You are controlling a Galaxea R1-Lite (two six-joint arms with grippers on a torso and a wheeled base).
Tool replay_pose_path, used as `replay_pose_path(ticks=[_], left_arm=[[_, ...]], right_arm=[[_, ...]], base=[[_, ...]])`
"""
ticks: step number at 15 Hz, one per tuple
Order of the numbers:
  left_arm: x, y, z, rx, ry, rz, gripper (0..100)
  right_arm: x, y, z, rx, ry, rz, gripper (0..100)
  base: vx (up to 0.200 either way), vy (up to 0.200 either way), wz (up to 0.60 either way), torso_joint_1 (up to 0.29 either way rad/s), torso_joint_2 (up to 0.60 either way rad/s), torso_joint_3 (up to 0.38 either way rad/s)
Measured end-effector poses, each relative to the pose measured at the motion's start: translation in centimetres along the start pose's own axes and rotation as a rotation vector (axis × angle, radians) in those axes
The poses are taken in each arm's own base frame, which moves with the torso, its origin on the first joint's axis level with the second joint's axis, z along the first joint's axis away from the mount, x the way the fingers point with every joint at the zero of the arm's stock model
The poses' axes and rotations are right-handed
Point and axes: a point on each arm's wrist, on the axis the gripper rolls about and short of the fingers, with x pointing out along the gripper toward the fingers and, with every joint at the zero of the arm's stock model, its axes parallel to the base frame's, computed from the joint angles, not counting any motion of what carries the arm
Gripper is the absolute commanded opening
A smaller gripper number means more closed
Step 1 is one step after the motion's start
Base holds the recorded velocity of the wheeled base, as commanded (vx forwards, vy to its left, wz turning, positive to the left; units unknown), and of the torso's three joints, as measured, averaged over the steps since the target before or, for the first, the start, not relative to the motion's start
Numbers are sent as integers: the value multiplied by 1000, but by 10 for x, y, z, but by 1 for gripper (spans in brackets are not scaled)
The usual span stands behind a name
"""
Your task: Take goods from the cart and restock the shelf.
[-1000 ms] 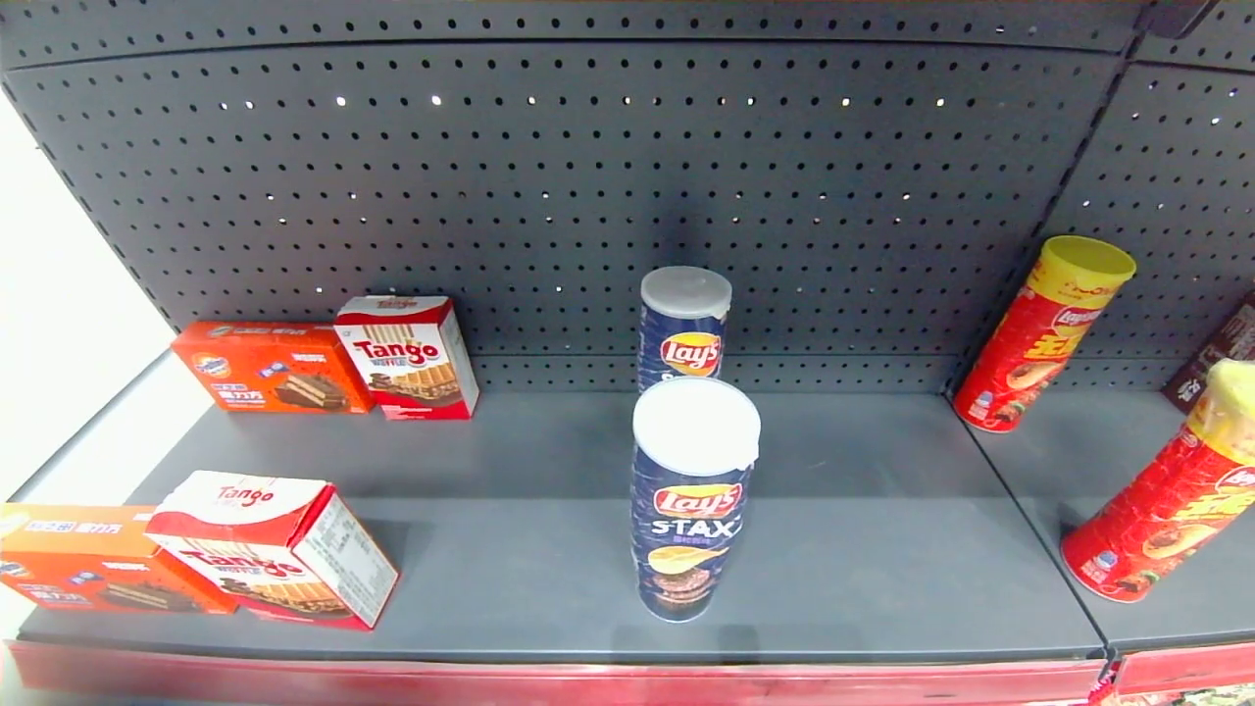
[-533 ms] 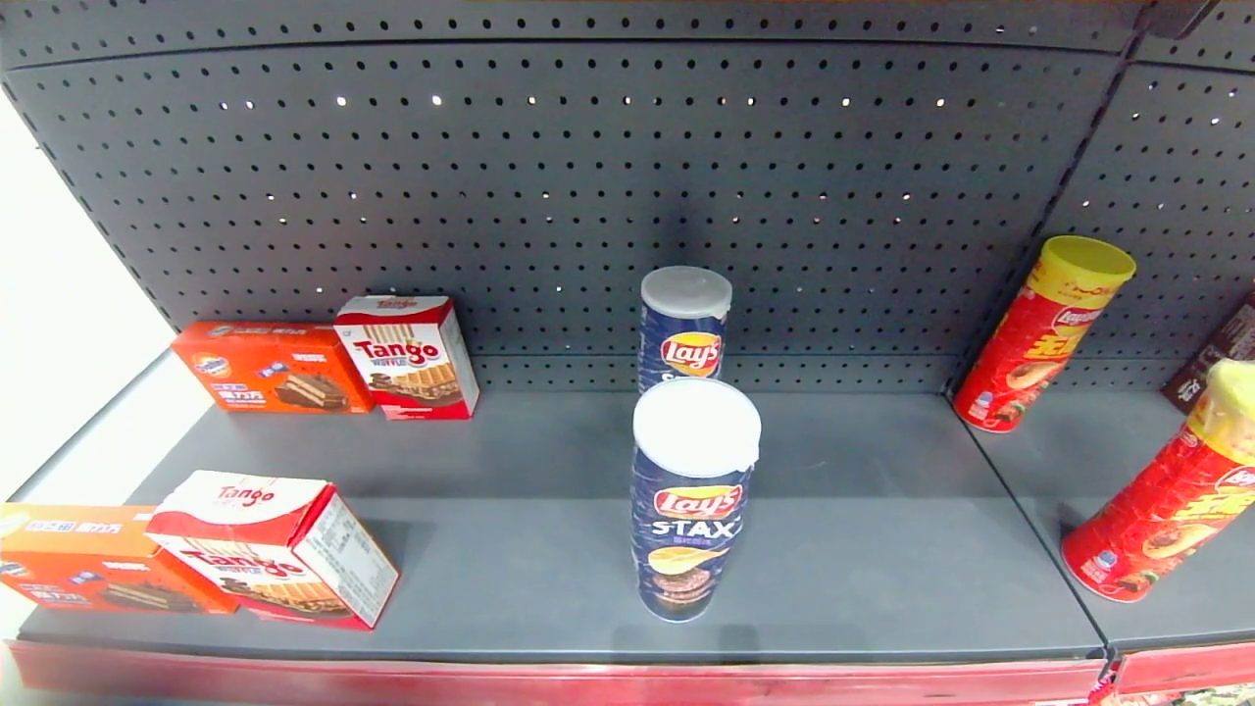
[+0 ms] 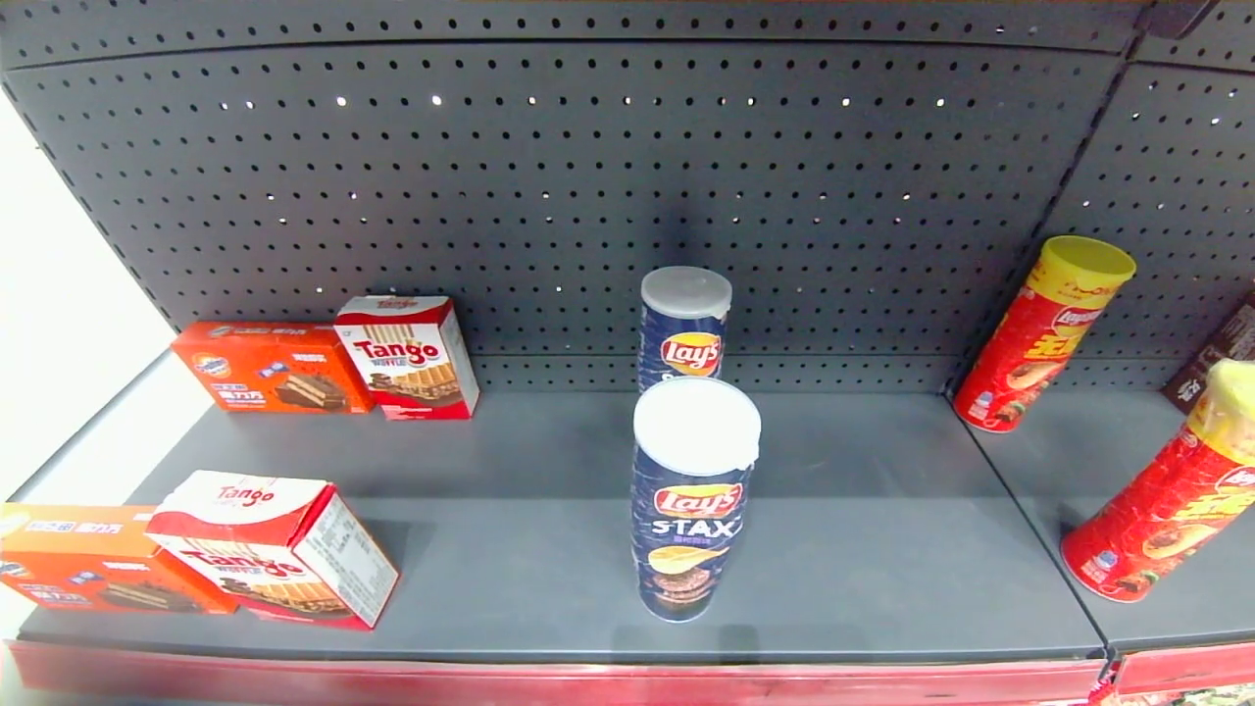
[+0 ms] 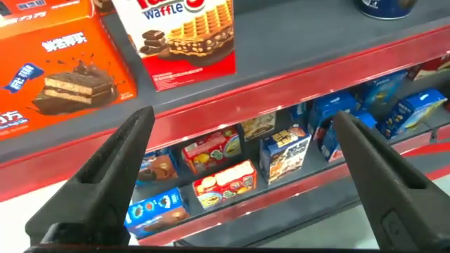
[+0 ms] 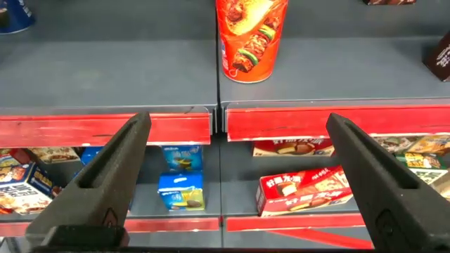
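Unmoved upright navy chip can (image 3: 694, 500)

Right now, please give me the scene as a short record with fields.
Shelf: grey, red front edge
Middle: front blue can, back blue can, both upright
Right: back red can, front red can
Left: back waffle box, front waffle box, back orange box, front orange box
Left hand: open, empty
Right hand: open, empty
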Motion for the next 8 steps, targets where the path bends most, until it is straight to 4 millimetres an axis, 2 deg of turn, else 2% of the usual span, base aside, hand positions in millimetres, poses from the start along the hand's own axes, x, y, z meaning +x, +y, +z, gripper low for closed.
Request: replay_pose_path(ticks=[5, 8], left_arm=[[0, -1, 0, -5, 7, 34, 100], [2, -3, 1, -24, 40, 245, 100]], right_arm=[[0, 0, 0, 0, -2, 0, 100], [0, 0, 0, 0, -2, 0, 100]], base=[[0, 0, 0, 0, 0, 0], [0, 0, 0, 0, 0, 0]])
